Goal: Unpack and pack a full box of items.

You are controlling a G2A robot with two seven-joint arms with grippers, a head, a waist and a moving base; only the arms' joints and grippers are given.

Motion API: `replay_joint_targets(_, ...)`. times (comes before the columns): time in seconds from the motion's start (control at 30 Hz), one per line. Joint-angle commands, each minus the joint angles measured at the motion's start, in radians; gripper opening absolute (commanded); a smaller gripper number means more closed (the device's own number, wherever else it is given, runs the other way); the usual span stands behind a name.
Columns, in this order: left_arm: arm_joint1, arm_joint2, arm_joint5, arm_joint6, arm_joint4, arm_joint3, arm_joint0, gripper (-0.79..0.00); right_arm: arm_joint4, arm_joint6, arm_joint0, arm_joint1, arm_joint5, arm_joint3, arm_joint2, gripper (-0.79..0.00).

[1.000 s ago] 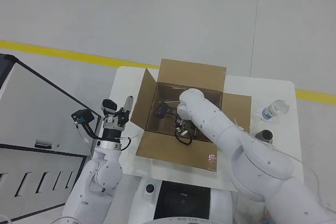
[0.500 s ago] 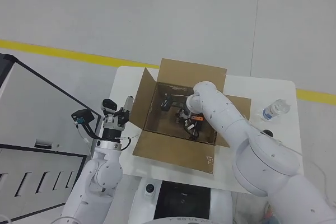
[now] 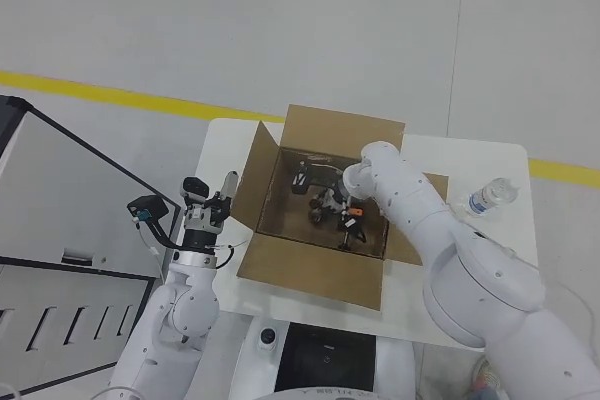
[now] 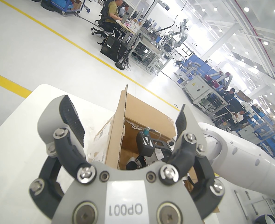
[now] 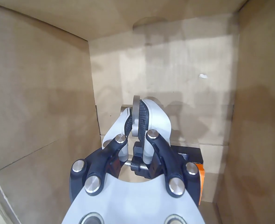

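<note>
Cardboard box (image 3: 315, 270) mid-unpack, right gripper (image 5: 135, 115) clamped on a metal tool (image 5: 135, 100), probably needs lifting straight out next.

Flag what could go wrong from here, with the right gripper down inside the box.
1. The right gripper is shut on just a thin metal plate. The hold looks narrow, so the item may twist or slip out on a lift.
2. The walls of the box stand close around the gripper, and something black and orange lies beside it. Coming up, the arm could snag them or drag the box.
</note>
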Motion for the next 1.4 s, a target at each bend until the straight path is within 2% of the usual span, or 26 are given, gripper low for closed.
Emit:
replay_joint_targets(0.0, 0.0, 0.0, 0.0, 0.0, 0.0, 0.0, 0.0, 0.0, -0.008, -0.002, 0.0, 0.005, 0.0, -0.001, 0.0, -0.785)
replay_joint_targets(0.2, 0.0, 0.0, 0.0, 0.0, 0.0, 0.0, 0.0, 0.0, -0.016, 0.011, -0.013, 0.015, 0.015, -0.022, 0.003, -0.785)
replay_joint_targets(0.3, 0.0, 0.0, 0.0, 0.0, 0.0, 0.0, 0.0, 0.0, 0.005, 0.004, -0.015, 0.022, -0.011, -0.024, 0.016, -0.785)
replay_joint_targets(0.37, 0.0, 0.0, 0.0, 0.0, 0.0, 0.0, 0.0, 0.0, 0.023, -0.018, -0.01, 0.031, -0.062, -0.02, 0.028, -0.785)
replay_joint_targets(0.5, 0.0, 0.0, 0.0, 0.0, 0.0, 0.0, 0.0, 0.0, 0.073, -0.08, -0.024, 0.064, -0.065, -0.075, 0.043, -0.785)
replay_joint_targets(0.63, 0.0, 0.0, 0.0, 0.0, 0.0, 0.0, 0.0, 0.0, 0.125, -0.142, -0.04, 0.129, -0.065, -0.167, 0.048, -0.785)
replay_joint_targets(0.73, 0.0, 0.0, 0.0, 0.0, 0.0, 0.0, 0.0, 0.0, 0.164, -0.194, -0.067, 0.197, -0.065, -0.261, 0.051, -0.785)
replay_joint_targets(0.97, 0.0, 0.0, 0.0, 0.0, 0.0, 0.0, 0.0, 0.0, 0.173, -0.294, -0.143, 0.4, -0.065, -0.504, 0.083, -0.785)
replay_joint_targets(1.07, 0.0, 0.0, 0.0, 0.0, 0.0, 0.0, 0.0, 0.0, 0.151, -0.295, -0.179, 0.498, -0.065, -0.604, 0.12, -0.785)
replay_joint_targets(1.1, 0.0, 0.0, 0.0, 0.0, 0.0, 0.0, 0.0, 0.0, 0.122, -0.26, -0.184, 0.527, -0.065, -0.637, 0.126, -0.785)
replay_joint_targets(1.37, 0.0, 0.0, 0.0, 0.0, 0.0, 0.0, 0.0, 0.0, 0.122, -0.26, -0.184, 0.527, -0.065, -0.637, 0.126, -0.785)
